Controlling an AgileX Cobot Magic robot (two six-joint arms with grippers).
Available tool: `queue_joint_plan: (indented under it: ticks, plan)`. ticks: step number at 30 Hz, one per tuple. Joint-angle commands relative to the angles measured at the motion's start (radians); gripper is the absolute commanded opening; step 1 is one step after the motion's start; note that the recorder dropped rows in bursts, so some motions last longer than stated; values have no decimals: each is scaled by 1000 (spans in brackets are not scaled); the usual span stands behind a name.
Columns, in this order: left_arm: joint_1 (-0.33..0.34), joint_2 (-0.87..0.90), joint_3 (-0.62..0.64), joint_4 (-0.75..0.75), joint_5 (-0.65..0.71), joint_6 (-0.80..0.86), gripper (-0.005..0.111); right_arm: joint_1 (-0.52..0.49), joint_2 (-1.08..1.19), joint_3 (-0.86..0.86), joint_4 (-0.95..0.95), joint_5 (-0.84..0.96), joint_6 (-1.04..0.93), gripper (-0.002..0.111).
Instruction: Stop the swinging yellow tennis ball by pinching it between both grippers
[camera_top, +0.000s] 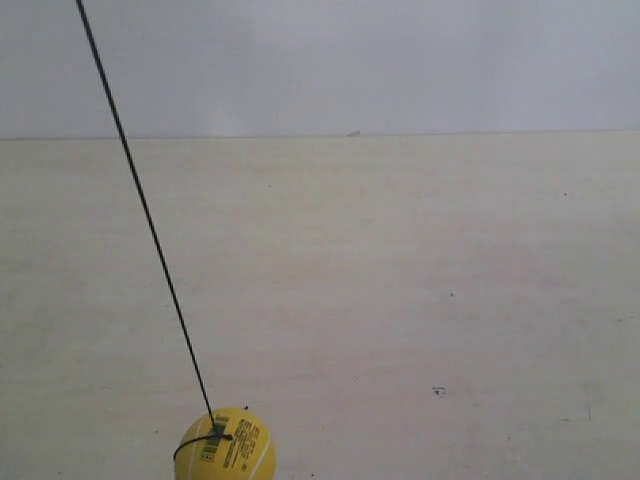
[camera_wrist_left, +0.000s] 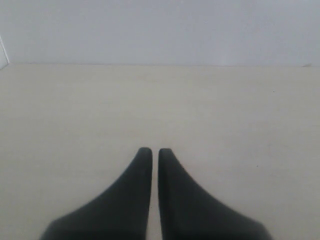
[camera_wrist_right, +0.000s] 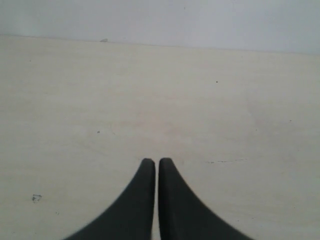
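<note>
yellow tennis ball (camera_top: 225, 447) hung on black cord (camera_top: 140, 200) at near edge, left of centre, out of both wrist views. left gripper (camera_wrist_left: 151, 152) and right gripper (camera_wrist_right: 151, 162) were pinched nearly closed, nothing between the fingers

yellow tennis ball (camera_top: 225, 447) label (camera_top: 241, 444) print illegible

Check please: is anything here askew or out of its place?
Only the black cord: it slants instead of hanging straight down, with the yellow tennis ball at the exterior view's lower edge. Nothing looks spilled or damaged.
</note>
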Motion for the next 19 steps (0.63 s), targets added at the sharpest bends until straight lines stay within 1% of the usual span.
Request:
queue_joint_plan:
  ticks: [1,19]
  plan:
    - [0,-2,4,2,-4,6,5,-3,-4,0,-3,-4,-7,0]
    - [0,-2,4,2,-4,6,5,-3,-4,0,-3,-11,-8,0]
